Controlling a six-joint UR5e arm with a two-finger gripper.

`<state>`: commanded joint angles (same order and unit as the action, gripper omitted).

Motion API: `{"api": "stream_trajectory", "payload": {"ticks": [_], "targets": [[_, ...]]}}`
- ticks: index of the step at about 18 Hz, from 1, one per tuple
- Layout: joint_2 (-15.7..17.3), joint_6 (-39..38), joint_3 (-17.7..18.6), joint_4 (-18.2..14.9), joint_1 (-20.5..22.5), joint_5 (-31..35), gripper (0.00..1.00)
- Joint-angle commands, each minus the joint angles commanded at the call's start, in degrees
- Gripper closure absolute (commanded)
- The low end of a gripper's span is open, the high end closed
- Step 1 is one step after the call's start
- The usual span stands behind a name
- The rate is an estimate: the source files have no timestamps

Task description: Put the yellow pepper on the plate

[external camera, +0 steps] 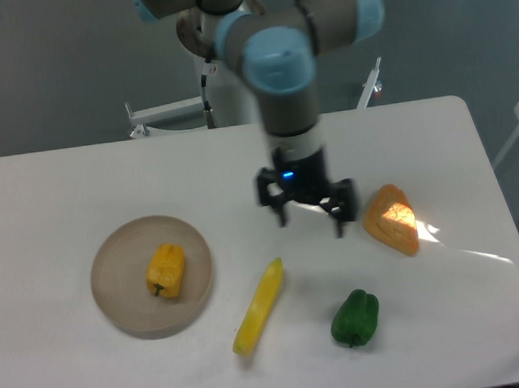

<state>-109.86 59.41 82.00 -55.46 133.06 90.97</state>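
Far left on the counter: the plate, round tan disc with a low rim, and the yellow pepper lies on it a bit right of centre, stem end toward the camera, resting free with nothing touching it. Judgement: the placing looks done, since the pepper sits well inside the rim and looks unlikely to roll off. Next to the right, just off the plate's edge, a long slim yellow piece lies diagonally on the counter, apart from the plate; not the task item. Above and right of it, the gripper hangs over bare counter near the middle, pointing down, blue light on at the wrist. Its jaws stand spread, two dark fingers well apart, nothing between them, so it carries nothing. It is well apart from the plate and pepper. Below right, a green pepper sits alone on the counter near the front edge. Further right, an orange wedge lies just beside the gripper's right finger, with a bright glare spot on it; touching or not, cannot tell, probably apart. White counter to the far right, nothing else there to note.
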Motion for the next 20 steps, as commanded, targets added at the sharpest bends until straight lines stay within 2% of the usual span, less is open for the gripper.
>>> {"api": "stream_trajectory", "payload": {"ticks": [6,20], "targets": [[-2.9,1.59,-1.58,0.18,0.45,0.18,0.0],[-4.04,1.32,-2.37,0.26,0.36,0.26,0.0]]}}
